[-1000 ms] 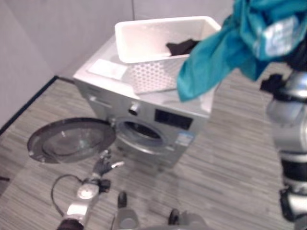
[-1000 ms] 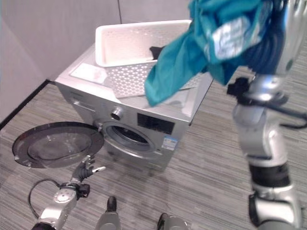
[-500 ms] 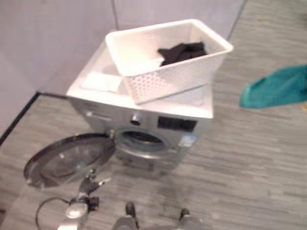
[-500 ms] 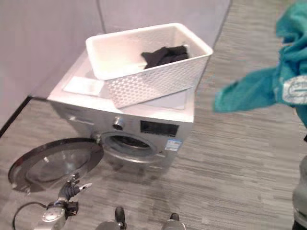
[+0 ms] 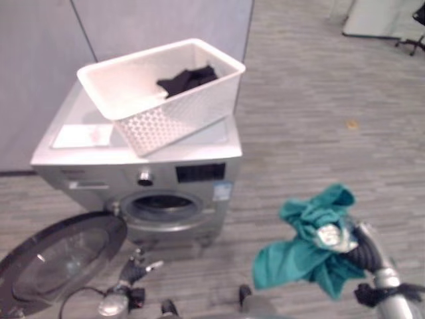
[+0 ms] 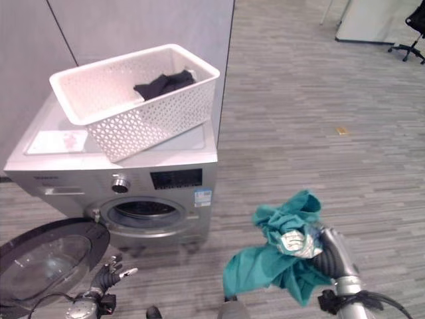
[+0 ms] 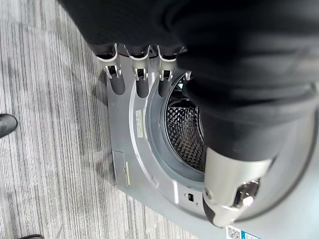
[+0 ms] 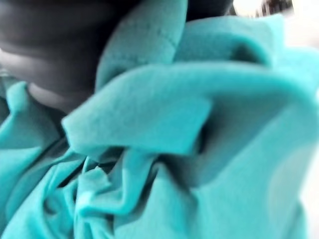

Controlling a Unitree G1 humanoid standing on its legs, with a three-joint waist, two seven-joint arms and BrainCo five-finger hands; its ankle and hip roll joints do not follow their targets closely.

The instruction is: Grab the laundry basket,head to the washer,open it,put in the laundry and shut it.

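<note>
My R hand [image 6: 300, 240] sits at abt 5 o'clock in the head views, forearm coming up from the lower right corner, wrist cover dark. Fingers are bunched into teal cloth [image 6: 279, 256], clamped on it; the cloth wraps the hand, so fingertips hidden. My L hand [image 6: 109, 275] is low at abt 7 o'clock, arm barely in shot. L wrist cam: fingers [image 7: 139, 79] straight in a row, thumb apart, holding nothing.

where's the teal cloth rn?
The teal cloth is bunched in the right hand, held low over the floor to the right of the washer, level with its open drum, away from the laundry basket on top.
</note>
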